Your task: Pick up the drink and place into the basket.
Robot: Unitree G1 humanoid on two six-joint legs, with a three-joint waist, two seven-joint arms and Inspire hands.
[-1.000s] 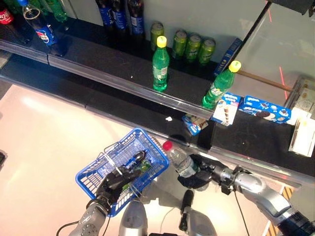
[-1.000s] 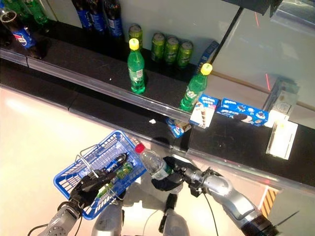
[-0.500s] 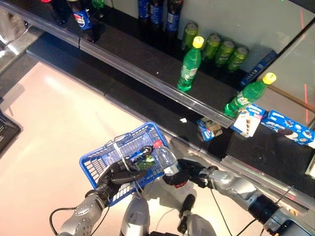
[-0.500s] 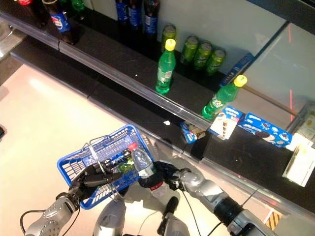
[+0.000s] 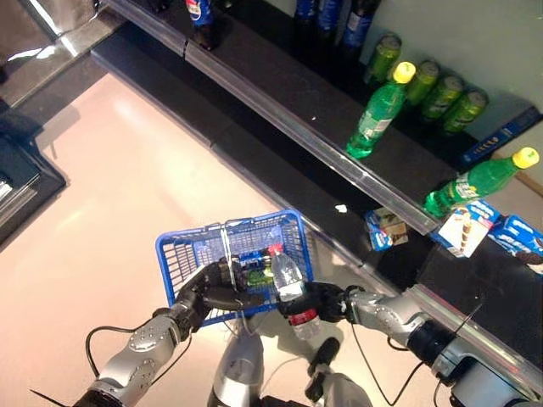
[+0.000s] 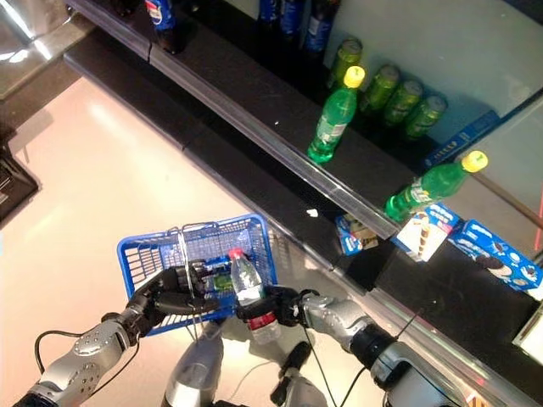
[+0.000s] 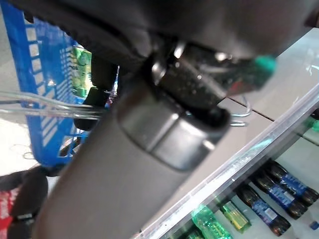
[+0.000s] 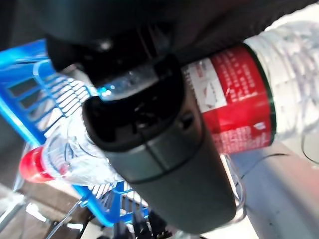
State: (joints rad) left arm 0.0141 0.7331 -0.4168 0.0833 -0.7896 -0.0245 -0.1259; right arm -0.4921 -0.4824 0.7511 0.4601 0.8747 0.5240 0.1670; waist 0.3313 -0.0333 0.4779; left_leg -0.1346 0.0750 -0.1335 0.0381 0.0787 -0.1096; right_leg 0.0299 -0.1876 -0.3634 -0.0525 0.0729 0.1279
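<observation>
A clear water bottle (image 5: 288, 283) with a red cap and red label is held in my right hand (image 5: 321, 302), whose fingers curl round its lower body. The bottle (image 8: 234, 109) tilts over the near right edge of the blue wire basket (image 5: 197, 249), cap toward the inside. My left hand (image 5: 212, 292) is shut on the basket's metal handle (image 6: 181, 251) and holds it above the floor. Inside the basket lie a dark bottle with a blue label and a green can (image 5: 259, 275).
A dark shelf unit runs across the back with two green bottles (image 5: 378, 111), several green cans (image 5: 443, 89), dark cola bottles (image 6: 316, 24) and blue snack boxes (image 6: 496, 259). Pale floor spreads to the left, with a dark mat (image 5: 21, 174) at the far left.
The camera has shifted, sliding the shelves right. My right hand brought the water bottle from beside the basket to over its right edge. The left hand kept its hold on the handle.
</observation>
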